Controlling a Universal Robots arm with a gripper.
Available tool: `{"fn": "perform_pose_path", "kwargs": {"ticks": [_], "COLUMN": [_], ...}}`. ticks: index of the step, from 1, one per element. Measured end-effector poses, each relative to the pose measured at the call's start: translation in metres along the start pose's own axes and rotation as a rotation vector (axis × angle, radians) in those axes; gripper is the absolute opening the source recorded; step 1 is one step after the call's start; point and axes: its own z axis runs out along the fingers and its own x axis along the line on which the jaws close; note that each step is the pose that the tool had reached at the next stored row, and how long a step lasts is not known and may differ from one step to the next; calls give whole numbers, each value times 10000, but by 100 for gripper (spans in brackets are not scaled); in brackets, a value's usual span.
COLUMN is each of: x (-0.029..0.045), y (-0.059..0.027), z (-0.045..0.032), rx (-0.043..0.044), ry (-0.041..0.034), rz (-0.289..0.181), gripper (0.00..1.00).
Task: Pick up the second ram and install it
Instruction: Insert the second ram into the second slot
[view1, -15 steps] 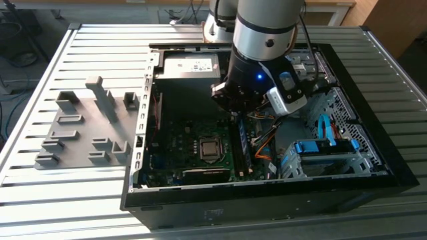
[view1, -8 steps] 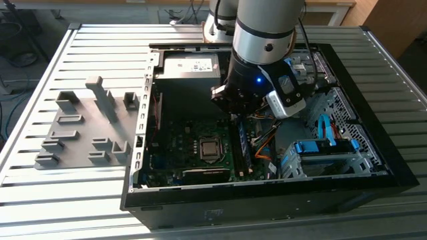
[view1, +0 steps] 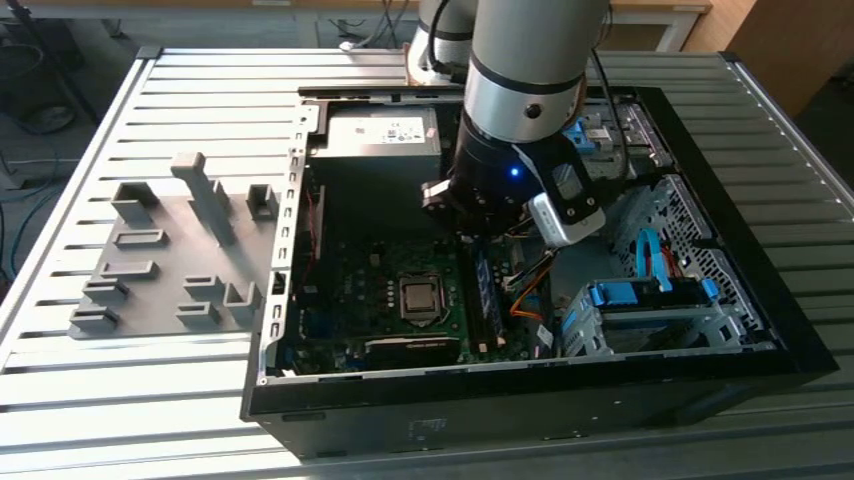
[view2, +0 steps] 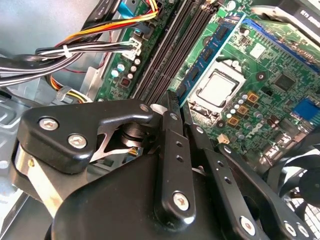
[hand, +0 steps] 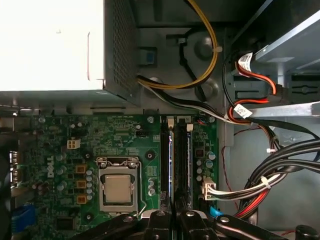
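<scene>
Exterior view: the arm reaches down into the open computer case (view1: 747, 340) on the slatted surface (view1: 134, 400), and the hand (view1: 497, 238) hangs low over the memory slots, right of the processor socket.
Holder tray: the grey tray (view1: 147, 300) sits well left of the case with bare slots, so the pick-up looks done.
Second ram: the second ram (view1: 483, 300) is held on edge above the slots, running near to far. In the second wrist view the blue stick (view2: 202, 62) with its dark chips hangs from the fingers above the board. In the first wrist view it shows as a thin blue line (hand: 171, 160) between the black slot rails.
Hand state: the two fingers are drawn together, with the stick pinched between them. The tips (view2: 171, 102) sit right at one end of the stick.
Arm pose: the wrist points straight down at the motherboard (hand: 60, 150), and the hand (hand: 172, 217) lines up along the slot.
Progress: the stick is still held above its slot, not yet installed.
Nearby: bundled cables (hand: 280, 175) run right of the slots, apart from the hand, and the power supply (hand: 50, 45) sits at the far end.
</scene>
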Motion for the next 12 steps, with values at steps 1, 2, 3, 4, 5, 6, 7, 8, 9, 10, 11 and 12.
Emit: {"fn": "perform_pose_path", "kwargs": {"ticks": [1,2,3,4,5,6,7,8,9,10,11,12], "x": [0,0,0,0,0,-1,0,-1,-1,-1,-1,-1], "y": [0,0,0,0,0,0,0,0,0,0,0,-1], "z": [8,16,23,32,41,51,58,65,73,82,90,98], "rx": [0,-1,0,0,-1,-1,0,-1,0,-1,-1,-1], "ry": [0,0,0,0,1,0,1,0,1,0,0,0], "rz": [3,6,9,10,12,13,14,15,15,16,17,20], "gripper": [14,14,14,14,14,14,14,14,14,14,14,14]}}
